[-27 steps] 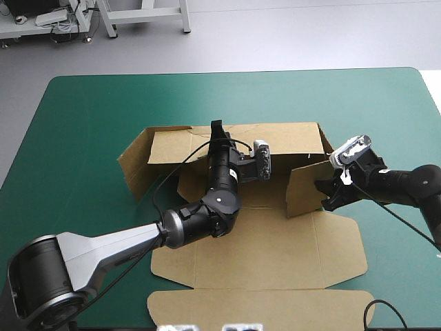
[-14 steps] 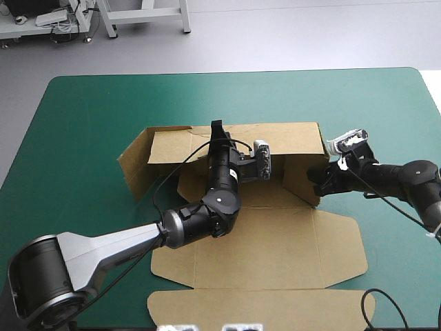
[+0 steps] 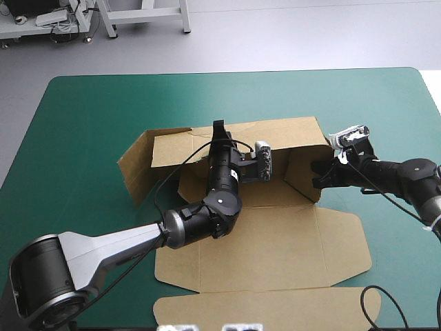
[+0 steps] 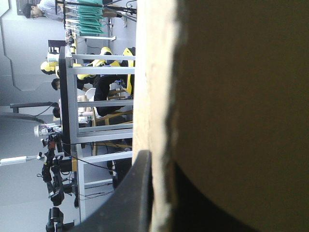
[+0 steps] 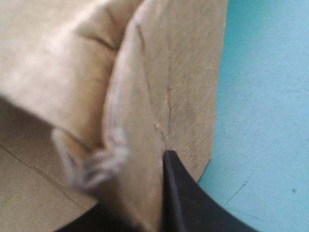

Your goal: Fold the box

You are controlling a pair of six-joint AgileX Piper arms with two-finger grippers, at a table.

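Note:
The brown box (image 3: 275, 241) lies partly raised at the table's middle. Its back wall (image 3: 275, 134) stands up, and the left flap (image 3: 134, 165) leans outward. My left gripper (image 3: 219, 132) sits at the back wall's top edge, and in the left wrist view the left gripper (image 4: 161, 164) is shut on that board edge. My right gripper (image 3: 319, 174) is shut on the right side wall (image 3: 301, 169), which stands nearly upright against the back wall's right end. In the right wrist view the right gripper (image 5: 149, 186) has the board between its fingers, one black finger (image 5: 178, 193) showing.
The box's wide lid panel (image 3: 262, 307) lies flat toward the table's near edge. Bare teal-green cover (image 3: 89, 117) surrounds the box on the far, left and right sides.
My right gripper has swung the right side wall up and toward the back wall, moving slightly farther from the near edge. The flat panels shifted a little. The left arm has stayed put.

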